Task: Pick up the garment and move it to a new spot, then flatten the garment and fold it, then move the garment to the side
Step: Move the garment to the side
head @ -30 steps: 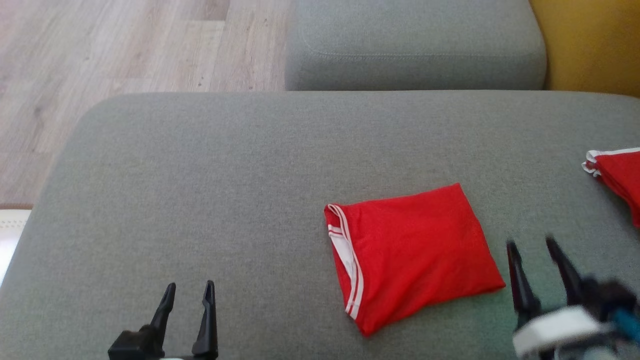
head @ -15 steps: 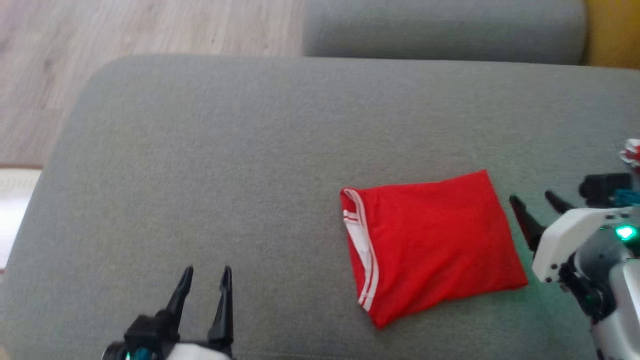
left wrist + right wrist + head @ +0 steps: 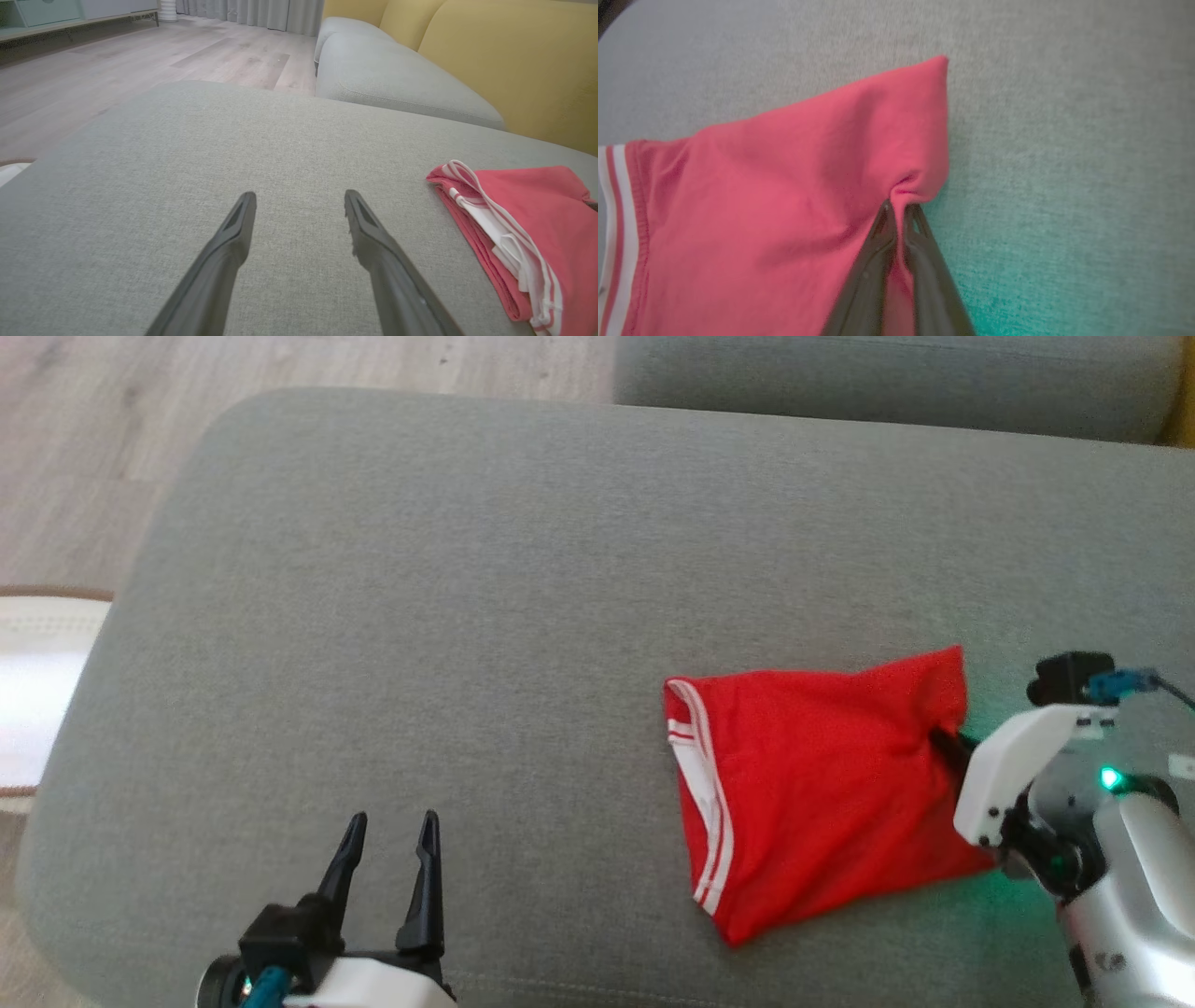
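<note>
At the far left the wood floor (image 3: pixel 84 429) borders the grey cushion (image 3: pixel 467 616) that carries everything. Low on the left, the left gripper (image 3: pixel 393 816) hovers just over the cushion with its fingers spread and nothing between them, well apart from the cloth. Right of centre lies the garment (image 3: pixel 812 784), red and folded into a rough rectangle of several layers. Its white-striped band (image 3: pixel 700 784) runs down the left edge and a plain edge closes the right. At that right edge, near the far corner, the right gripper (image 3: pixel 899 210) has its fingers pressed together on a pinch of red cloth. The fabric puckers into the pinch and the corner beside it seems to lift a little, while the rest lies flat. The fold looks done, so the step in hand is likely the move to the side. The garment should handle as light, soft and limp: it will sag from any single hold, and its layers can slide over one another. Whether the pinch takes every layer or just the top ones cannot be told. A hold through the whole stack at the folded edge would be safest, since dragging over the woven cushion could catch the lower layers and open the fold.
</note>
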`<state>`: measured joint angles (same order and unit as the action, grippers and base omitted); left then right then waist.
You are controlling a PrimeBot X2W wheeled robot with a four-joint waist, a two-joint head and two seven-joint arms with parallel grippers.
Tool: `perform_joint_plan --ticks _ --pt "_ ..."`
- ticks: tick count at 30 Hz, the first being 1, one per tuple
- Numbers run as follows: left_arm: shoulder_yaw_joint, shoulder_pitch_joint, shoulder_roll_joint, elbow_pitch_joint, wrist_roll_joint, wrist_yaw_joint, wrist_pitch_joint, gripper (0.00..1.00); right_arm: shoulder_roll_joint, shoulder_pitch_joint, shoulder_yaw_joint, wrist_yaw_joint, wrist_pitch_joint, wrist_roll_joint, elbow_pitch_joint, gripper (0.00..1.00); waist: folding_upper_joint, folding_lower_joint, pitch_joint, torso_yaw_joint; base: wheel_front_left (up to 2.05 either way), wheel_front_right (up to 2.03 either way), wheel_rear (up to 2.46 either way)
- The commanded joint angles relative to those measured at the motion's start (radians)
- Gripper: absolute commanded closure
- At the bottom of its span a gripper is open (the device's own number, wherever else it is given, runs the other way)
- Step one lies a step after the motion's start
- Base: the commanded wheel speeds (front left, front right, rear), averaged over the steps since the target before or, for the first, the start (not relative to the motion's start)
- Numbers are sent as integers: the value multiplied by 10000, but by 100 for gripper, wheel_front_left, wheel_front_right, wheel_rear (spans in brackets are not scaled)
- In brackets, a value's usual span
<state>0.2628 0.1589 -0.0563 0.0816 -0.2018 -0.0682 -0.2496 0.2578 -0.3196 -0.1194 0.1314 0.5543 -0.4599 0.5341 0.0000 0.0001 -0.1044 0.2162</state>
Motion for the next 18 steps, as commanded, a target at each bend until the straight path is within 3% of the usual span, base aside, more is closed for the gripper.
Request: perform_joint_plan --ticks 1,12,18 --pt "-296 -391 61 -327 -81 -84 -122 0 12 -528 -149 -7 -173 -154 -324 100 0 -1 -9 -158 0 0 0" --pt "-324 -596 61 -462 -40 -53 -122 0 824 -2459 285 -7 -537 123 -364 100 0 -1 -313 -2354 0 0 0" --pt "-244 -1024 61 -453 58 23 -122 0 1527 -3073 849 -7 -761 450 -311 100 0 -1 -617 -3099 0 0 0"
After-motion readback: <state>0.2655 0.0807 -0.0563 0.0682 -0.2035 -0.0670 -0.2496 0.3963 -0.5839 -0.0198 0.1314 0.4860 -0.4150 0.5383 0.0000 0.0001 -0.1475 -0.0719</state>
